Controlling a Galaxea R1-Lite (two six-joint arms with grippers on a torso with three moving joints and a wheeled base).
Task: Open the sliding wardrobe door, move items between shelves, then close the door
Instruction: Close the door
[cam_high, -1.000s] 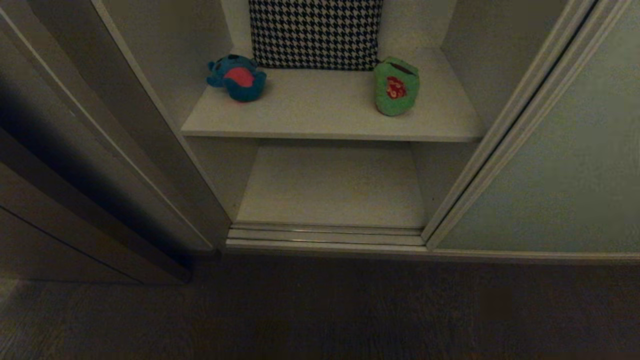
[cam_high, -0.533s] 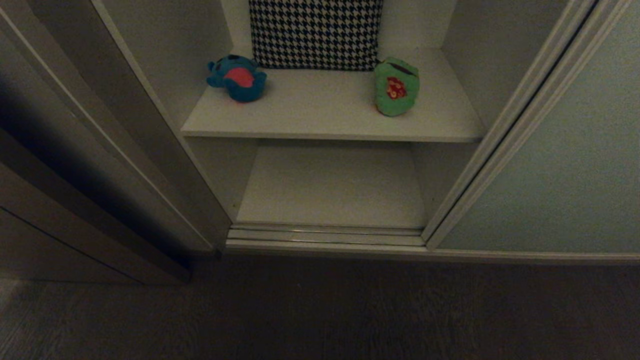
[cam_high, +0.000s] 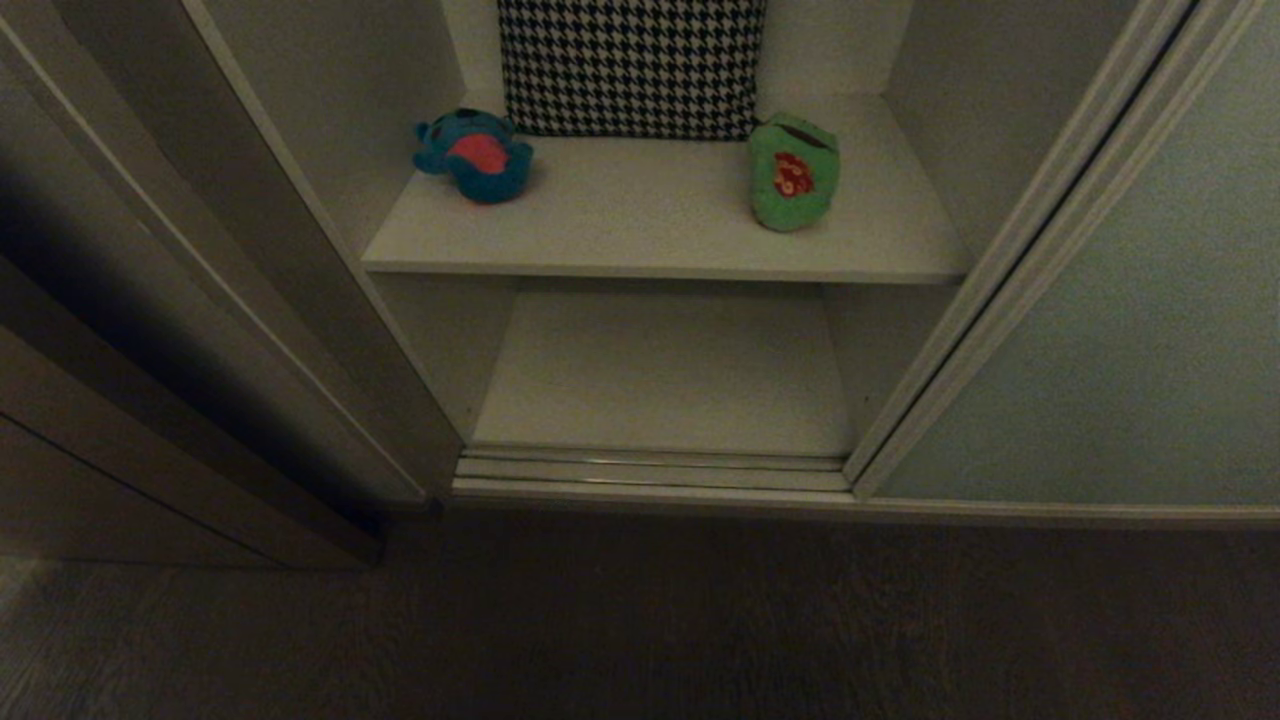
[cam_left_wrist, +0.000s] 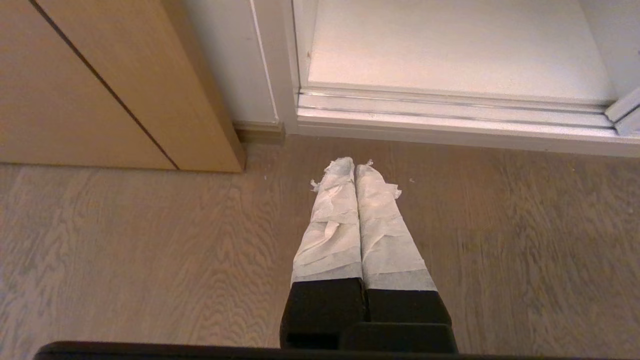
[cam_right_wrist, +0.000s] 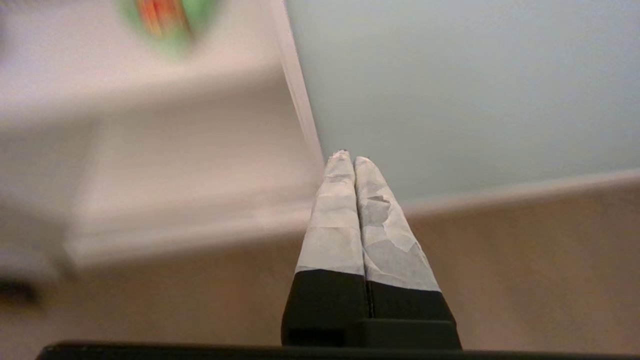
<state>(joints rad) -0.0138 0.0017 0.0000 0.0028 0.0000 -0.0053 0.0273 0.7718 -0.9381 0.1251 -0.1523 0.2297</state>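
You have both toys, the teal bear (cam_high: 473, 155) and green frog (cam_high: 793, 172), on the upper shelf (cam_high: 650, 235), door (cam_high: 1130, 300) slid aside, and both the left gripper (cam_left_wrist: 355, 167) and right gripper (cam_right_wrist: 348, 159) pressed closed, empty.

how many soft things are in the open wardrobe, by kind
Plush toys: 2, a teal-blue bear at the left of the upper shelf and a green frog at its right.
Houndstooth cushions: 1, upright against the back wall between them.
On the lower shelf: 0.
Total: 3
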